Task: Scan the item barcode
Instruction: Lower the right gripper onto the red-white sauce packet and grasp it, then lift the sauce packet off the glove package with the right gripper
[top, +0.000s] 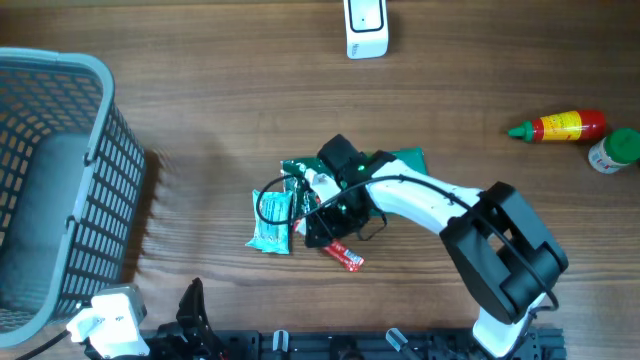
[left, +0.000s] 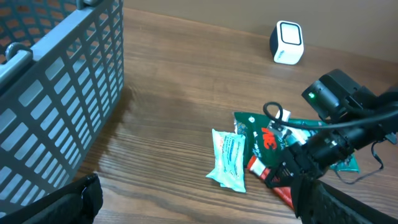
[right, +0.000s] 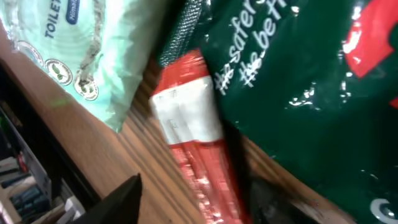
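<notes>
Table (top: 200, 110), right claw (top: 318, 228) (among packets (top: 272, 225))

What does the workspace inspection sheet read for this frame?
Surface: wooden table, no spills seen.
Job's things: scanner at far edge; green pouch, tissue pack and red packet piled mid-table.
Clutter: sauce bottle, green-capped jar.
Grippers: left end effector open at near edge; right end effector open, straddling red packet.
Cables: black loop over the pile.
Surroundings: basket at left.
</notes>
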